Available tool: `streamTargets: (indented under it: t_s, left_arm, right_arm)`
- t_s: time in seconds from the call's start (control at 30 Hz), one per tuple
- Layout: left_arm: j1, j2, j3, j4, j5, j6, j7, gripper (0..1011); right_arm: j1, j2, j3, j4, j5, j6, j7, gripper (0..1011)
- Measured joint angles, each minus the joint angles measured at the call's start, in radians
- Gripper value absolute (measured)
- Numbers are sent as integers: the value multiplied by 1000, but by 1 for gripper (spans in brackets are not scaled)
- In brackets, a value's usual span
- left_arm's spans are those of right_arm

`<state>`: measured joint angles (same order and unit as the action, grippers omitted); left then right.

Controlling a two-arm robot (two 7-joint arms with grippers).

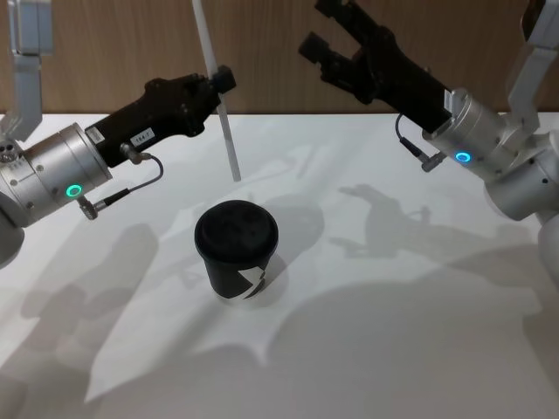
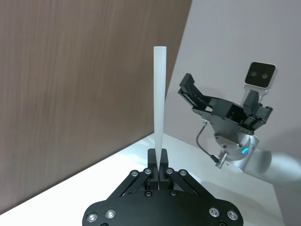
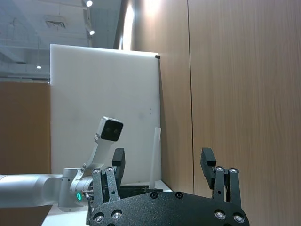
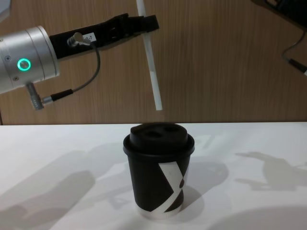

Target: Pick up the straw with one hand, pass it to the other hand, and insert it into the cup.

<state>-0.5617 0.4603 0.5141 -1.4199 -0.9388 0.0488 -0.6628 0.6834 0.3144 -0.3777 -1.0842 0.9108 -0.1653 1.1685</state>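
While the left gripper reached in from the left side on a nearly level silver-grey wrist, its long black fingers were pressed together on the straw, pinching it partway along its length. The straw hung in the air, close to upright but tilted, its upper end running out of the head view's top edge and its lower end stopping above the table and clear of the cup. In the chest view the straw's lower tip sat above the domed lid, slightly to one side of its middle, not touching it. The left wrist view showed the straw rising straight from between the closed fingertips.

The cup stood upright on the white table, lid on, its white crossed-band mark facing the robot, roughly midway between the two arms.

The right gripper was raised over the far right part of the table, its arm angled up and back toward the wooden wall. Its short jaws were spread apart and held nothing, well apart from both straw and cup.
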Motion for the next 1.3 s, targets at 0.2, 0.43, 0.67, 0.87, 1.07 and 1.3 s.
streamTargets:
  t_s: [0.2,0.43,0.67,0.87,1.07,1.3]
  left_arm:
    - [-13,1,13,16,-8,3,-40,6]
    - [-28,1,27,32,-20,6,-85,5]
    - [-41,3,40,42,-31,10,-126,5]
    - [-51,8,52,50,-42,14,-162,6]
    - [-55,14,59,53,-48,17,-184,6]
    - [-57,25,66,51,-56,17,-207,5]
  right_arm:
    - [0,0,0,0,0,0,0,1001]
    - [0,0,0,0,0,0,0,1001]
    - [0,0,0,0,0,0,0,1001]
    - [0,0,0,0,0,0,0,1001]
    - [0,0,0,0,0,0,0,1001]
    - [0,0,0,0,0,0,0,1001]
